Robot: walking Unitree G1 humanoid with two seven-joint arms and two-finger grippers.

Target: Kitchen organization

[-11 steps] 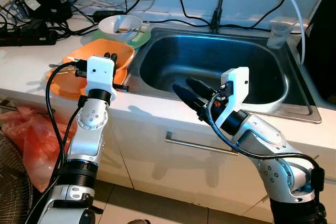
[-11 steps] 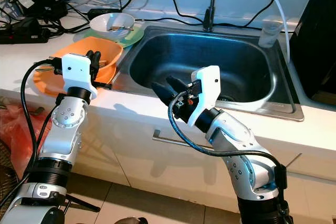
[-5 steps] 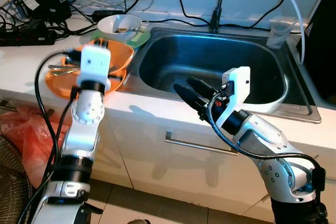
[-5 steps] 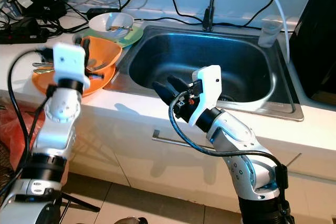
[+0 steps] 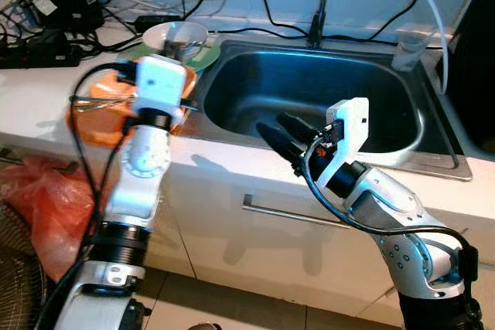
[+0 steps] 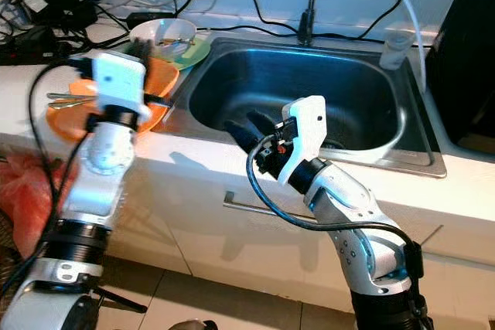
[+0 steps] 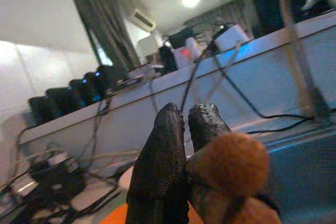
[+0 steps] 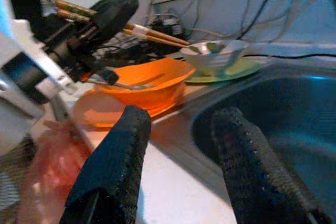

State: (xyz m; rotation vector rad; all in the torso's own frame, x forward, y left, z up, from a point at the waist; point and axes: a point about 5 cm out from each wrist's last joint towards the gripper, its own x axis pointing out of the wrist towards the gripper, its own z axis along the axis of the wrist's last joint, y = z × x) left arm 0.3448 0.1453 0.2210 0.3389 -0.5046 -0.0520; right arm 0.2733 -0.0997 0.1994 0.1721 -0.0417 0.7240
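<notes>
Chopsticks [image 8: 152,34] are the thing in hand — the left gripper [image 8: 113,11] has its black fingers pinched shut on them, raised above the orange bowl [image 8: 149,80] on the counter just left of the sink [image 5: 309,94]. Seen from the right wrist, their long axis runs roughly level, sticking out sideways from the closed fingers toward the white bowl [image 8: 212,53] and the sink beyond it. The left wrist view shows the two fingertips [image 7: 170,129] pressed together, with a blurred brown end close to the lens that is probably the sticks' butt.

The right gripper [image 5: 282,133] hovers over the near rim of the sink, its fingers spread moderately wide and holding nothing, pointed leftward at the dishes.

The relation that matters, as I judge it: the sink lies to the right of the left gripper, roughly along the line of the sticks — so the left arm, which already carries them, is the one placed to bring them over the basin. The right gripper is nearer the basin but empty. Cutlery [image 6: 66,98] lies in the orange bowl beneath.
</notes>
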